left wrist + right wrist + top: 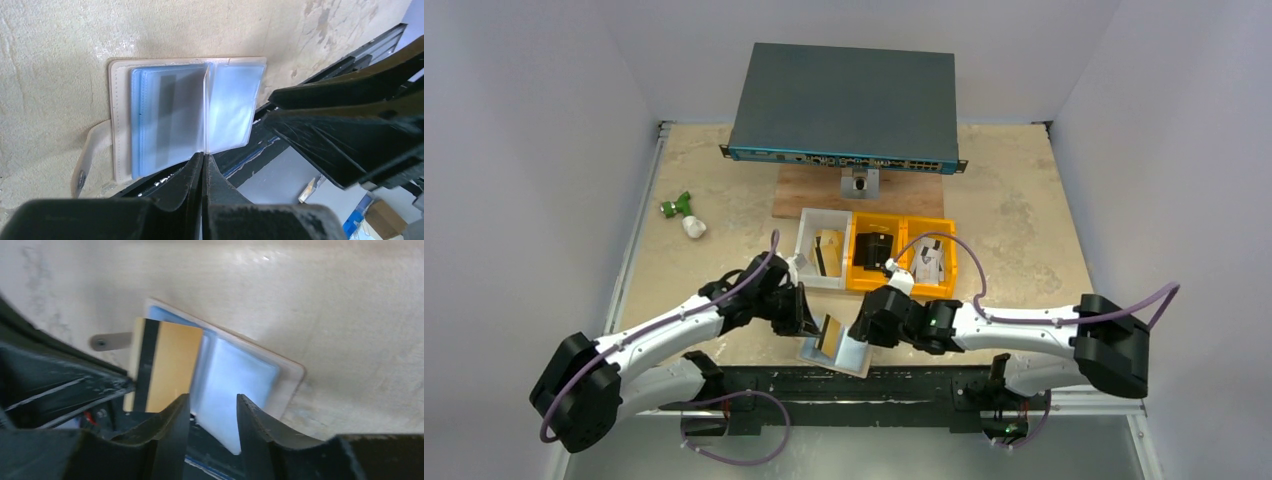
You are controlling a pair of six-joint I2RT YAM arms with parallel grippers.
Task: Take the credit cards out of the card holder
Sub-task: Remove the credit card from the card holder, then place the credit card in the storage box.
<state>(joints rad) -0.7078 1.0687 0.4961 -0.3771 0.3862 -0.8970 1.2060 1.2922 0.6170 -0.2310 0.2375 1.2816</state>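
Presently the card holder (240,375) is laid open at the table's (1024,220) near edge, one corner overhanging, long axis roughly along that edge. A gold card (167,367) is pinched over it by the closed left gripper (204,157); the right gripper (212,405) is held slightly parted, empty.

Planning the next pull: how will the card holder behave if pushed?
The card holder looks thin and light, so it would probably slide on the table. Its clear sleeves look floppy and may buckle. It seems to overhang the table's near edge, so a nudge could tip it off.
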